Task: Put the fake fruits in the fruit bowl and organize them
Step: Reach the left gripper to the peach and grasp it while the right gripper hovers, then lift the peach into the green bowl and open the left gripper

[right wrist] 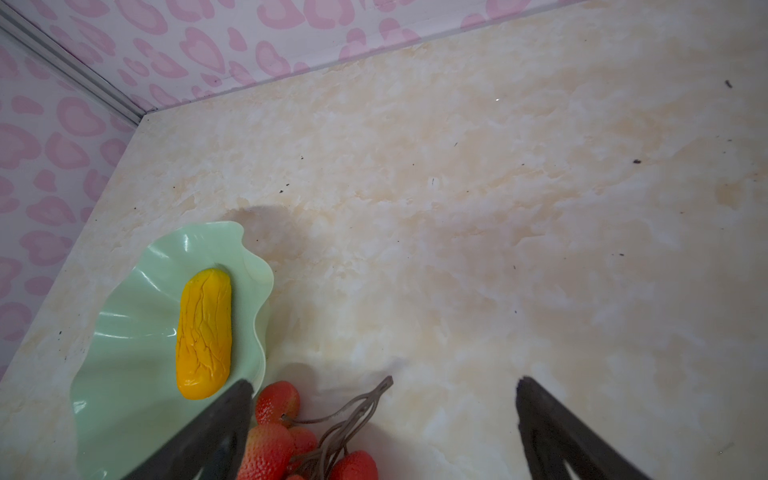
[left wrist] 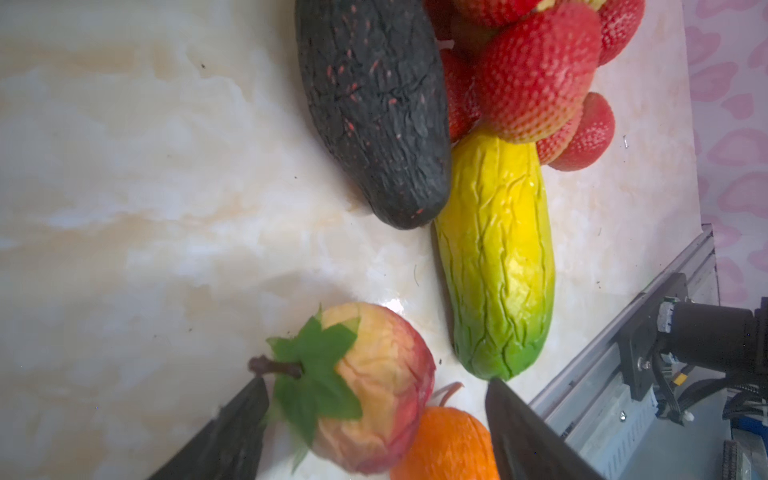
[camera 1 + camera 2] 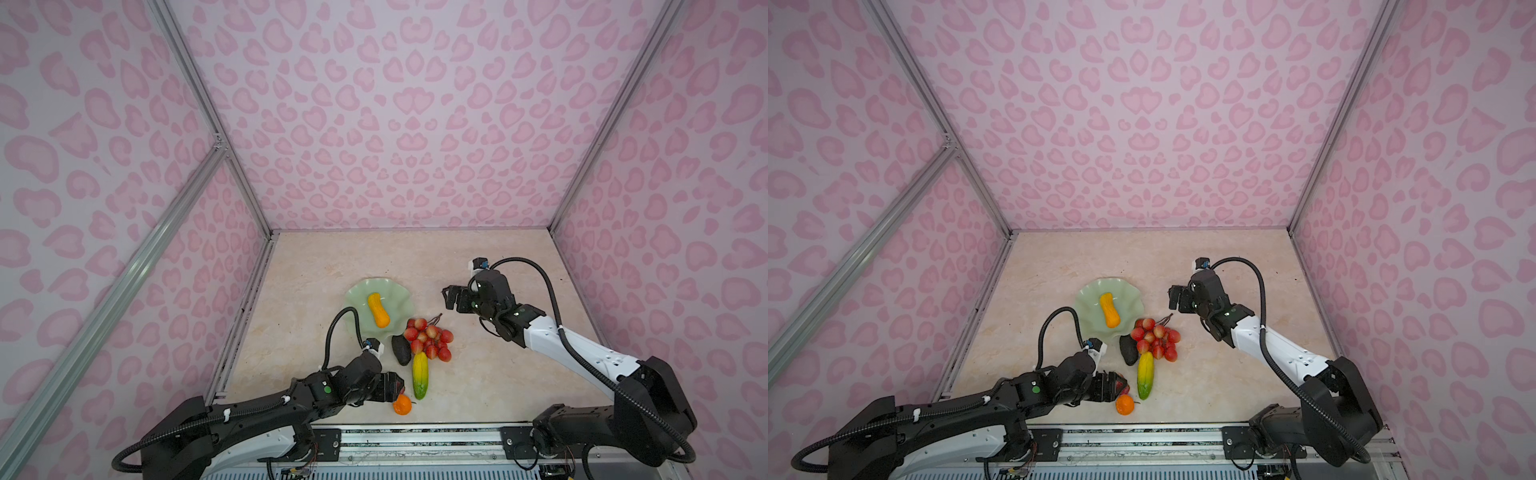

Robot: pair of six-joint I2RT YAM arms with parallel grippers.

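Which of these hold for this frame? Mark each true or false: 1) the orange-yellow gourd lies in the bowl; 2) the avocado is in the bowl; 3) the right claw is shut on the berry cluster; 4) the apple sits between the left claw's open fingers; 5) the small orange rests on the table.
1) The orange-yellow gourd lies in the fruit bowl. True.
2) The avocado is in the bowl. False: it lies on the table, beside the yellow-green oblong.
3) The right claw is shut on the berry cluster. False: it is open and holds nothing.
4) The apple sits between the left claw's open fingers. True.
5) The small orange rests on the table. True.
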